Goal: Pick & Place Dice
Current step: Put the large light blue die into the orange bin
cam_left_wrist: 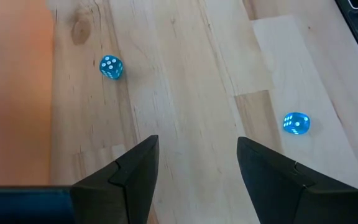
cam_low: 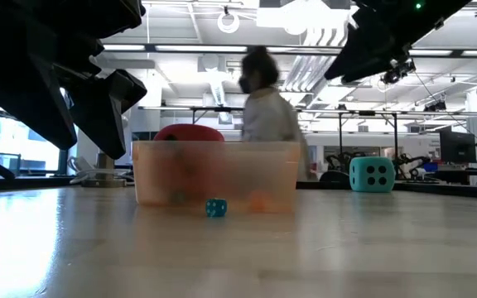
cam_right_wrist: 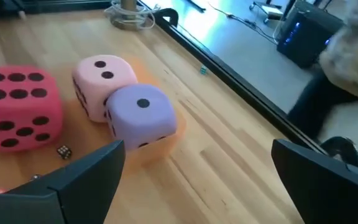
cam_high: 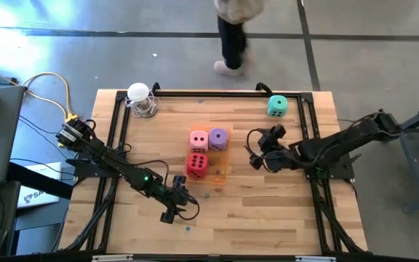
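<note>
Wood table point(cam_high: 268, 218) on a grey floor; we see a person point(cam_high: 233, 29) walking past its far edge. From above, the red die point(cam_high: 198, 164), pink die point(cam_high: 198, 140) and purple die point(cam_high: 217, 138) sit bunched on the orange tray point(cam_high: 220, 164) mid-table, while the teal die point(cam_high: 276, 106) is alone near the far right corner. Left gripper point(cam_high: 174, 206) hangs over bare wood near the front, fingers partly apart, holding nothing. Right gripper point(cam_high: 255, 151) is just right of the purple die, wide open, empty.

Low view: we see the tray wall point(cam_low: 222, 170), red die point(cam_low: 190, 134) behind it, teal die point(cam_low: 371, 175) right, a small blue die point(cam_low: 215, 208) in front.

Left wrist: two small blue dice point(cam_left_wrist: 110, 67) on wood, nothing between the fingers point(cam_left_wrist: 135, 174).

Right wrist: pink die point(cam_right_wrist: 101, 78) and purple die point(cam_right_wrist: 143, 115) touching, red die just apart from them; tiny dark die point(cam_right_wrist: 63, 151) beside them.
</note>
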`<act>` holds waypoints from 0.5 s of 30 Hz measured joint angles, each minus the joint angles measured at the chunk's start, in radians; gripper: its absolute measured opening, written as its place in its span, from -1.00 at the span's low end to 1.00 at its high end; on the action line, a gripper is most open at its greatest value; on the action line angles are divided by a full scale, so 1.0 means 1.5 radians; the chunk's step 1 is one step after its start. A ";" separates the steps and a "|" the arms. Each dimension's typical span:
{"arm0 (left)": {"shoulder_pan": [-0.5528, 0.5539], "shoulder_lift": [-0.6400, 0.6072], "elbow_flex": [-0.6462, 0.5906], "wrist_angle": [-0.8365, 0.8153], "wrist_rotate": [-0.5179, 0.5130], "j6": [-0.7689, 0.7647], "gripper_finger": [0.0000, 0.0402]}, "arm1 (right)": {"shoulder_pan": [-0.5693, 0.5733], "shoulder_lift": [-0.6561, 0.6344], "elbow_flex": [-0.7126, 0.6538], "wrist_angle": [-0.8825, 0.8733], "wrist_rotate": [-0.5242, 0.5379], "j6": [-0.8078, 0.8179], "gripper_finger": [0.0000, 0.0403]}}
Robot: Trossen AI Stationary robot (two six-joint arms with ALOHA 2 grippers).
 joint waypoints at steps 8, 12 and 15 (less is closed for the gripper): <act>0.000 0.000 0.000 0.000 -0.001 0.000 0.04 | -0.048 -0.012 0.000 0.051 -0.018 0.010 0.97; 0.001 0.000 0.000 0.005 -0.001 0.000 0.04 | -0.079 -0.012 0.000 0.138 -0.015 -0.043 0.97; 0.002 0.000 0.000 0.005 -0.001 0.000 0.04 | -0.117 -0.016 0.004 0.165 -0.021 -0.060 0.97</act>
